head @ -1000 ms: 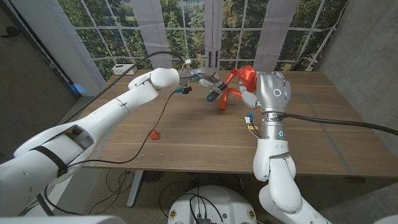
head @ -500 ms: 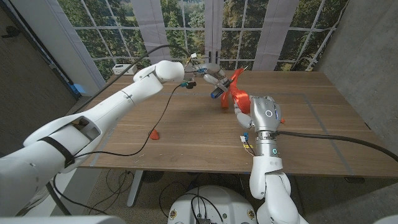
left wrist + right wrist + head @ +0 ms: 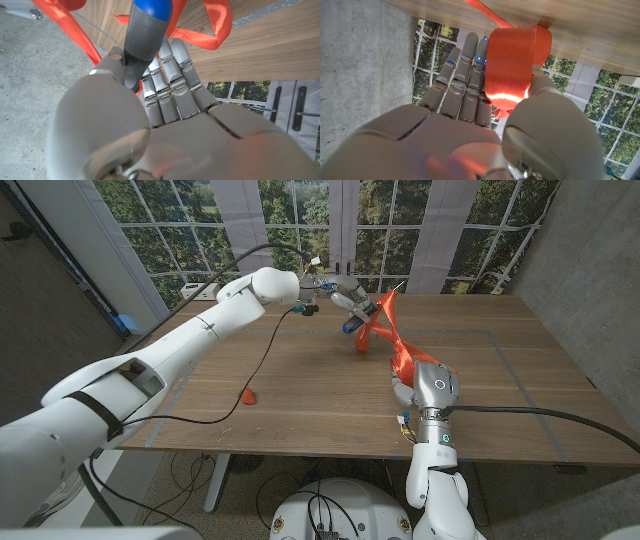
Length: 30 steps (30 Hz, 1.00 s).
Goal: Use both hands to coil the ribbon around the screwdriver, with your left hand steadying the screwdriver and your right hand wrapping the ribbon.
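Ribbon [image 3: 392, 330], screwdriver [image 3: 352, 323]: no legible writing.

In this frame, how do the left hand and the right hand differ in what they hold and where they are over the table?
The left hand grips the screwdriver by its grey and blue handle, far across the table; the right hand grips the orange ribbon, closer to the near edge. The left arm reaches far out; the right forearm stands close to the robot. Both hands are closed on something, joined by the ribbon.
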Each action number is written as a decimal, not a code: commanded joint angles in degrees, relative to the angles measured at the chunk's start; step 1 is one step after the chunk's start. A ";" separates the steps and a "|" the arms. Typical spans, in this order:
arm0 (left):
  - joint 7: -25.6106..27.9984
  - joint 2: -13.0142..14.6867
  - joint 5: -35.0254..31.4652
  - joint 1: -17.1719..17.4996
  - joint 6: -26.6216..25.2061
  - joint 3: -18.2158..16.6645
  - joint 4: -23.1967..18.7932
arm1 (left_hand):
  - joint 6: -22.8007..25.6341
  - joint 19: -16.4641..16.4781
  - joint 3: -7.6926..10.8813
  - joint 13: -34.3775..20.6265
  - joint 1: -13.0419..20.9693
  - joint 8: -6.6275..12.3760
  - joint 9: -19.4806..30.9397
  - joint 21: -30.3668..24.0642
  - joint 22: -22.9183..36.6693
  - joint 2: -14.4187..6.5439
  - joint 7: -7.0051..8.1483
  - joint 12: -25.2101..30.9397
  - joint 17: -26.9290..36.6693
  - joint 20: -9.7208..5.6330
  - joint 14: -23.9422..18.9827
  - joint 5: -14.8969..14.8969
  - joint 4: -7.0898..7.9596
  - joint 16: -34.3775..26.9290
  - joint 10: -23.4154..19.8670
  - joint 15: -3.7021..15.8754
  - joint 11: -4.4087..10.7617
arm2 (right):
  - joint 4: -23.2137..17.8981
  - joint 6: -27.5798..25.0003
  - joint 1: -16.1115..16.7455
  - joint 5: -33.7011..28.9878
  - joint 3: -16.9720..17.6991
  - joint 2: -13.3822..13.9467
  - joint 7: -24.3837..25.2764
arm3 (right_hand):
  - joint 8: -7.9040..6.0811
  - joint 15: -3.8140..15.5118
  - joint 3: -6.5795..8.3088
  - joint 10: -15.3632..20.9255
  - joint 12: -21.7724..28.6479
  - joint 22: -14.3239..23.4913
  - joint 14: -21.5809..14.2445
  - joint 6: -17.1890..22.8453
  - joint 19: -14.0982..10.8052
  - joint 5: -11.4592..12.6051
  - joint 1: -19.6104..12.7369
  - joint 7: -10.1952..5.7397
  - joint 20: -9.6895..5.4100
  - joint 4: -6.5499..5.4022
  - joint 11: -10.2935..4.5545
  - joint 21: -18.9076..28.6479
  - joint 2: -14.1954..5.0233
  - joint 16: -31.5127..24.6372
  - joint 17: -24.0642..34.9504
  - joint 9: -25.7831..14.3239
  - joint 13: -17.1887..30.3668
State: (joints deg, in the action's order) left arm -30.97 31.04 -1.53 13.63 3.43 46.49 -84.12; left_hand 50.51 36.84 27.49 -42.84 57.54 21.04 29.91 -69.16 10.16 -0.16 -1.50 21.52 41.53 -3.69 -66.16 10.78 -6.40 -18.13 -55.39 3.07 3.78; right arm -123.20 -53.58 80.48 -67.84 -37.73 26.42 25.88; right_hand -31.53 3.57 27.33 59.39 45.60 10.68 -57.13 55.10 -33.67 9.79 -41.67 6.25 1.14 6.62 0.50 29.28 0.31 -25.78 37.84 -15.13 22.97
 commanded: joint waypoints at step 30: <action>-17.07 -0.15 16.20 -1.13 7.89 -1.56 3.01 | 1.46 0.34 3.62 -0.65 7.57 -0.50 0.49 -0.40 0.03 -7.39 0.67 -0.31 0.27 -3.77 -10.69 0.37 -1.90 -0.61 -4.76 9.91 4.22 | 16.64 -13.82 -23.49 19.67 -7.41 7.08 3.07 | -1.34 6.26 2.10 2.14 0.40 0.09 -5.24 6.16 -0.08 0.53 -8.56 -4.74 0.29 1.51 -1.42 0.51 -7.98 0.30 0.16 -0.31 0.04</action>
State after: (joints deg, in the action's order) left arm -42.52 31.09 8.80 11.98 8.77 45.71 -81.99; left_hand 50.81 36.84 27.61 -43.14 57.54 20.51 30.15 -69.16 10.16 -0.16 -1.42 21.46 41.55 -3.69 -66.15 10.64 -6.44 -18.48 -55.39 3.07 3.78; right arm -110.34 -67.00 65.07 -51.77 -41.10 31.04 28.42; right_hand -31.53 3.51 27.37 59.70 45.59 10.68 -57.21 55.19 -33.67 9.96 -41.67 6.34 1.14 6.58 0.81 29.28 0.31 -25.78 37.83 -15.14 22.70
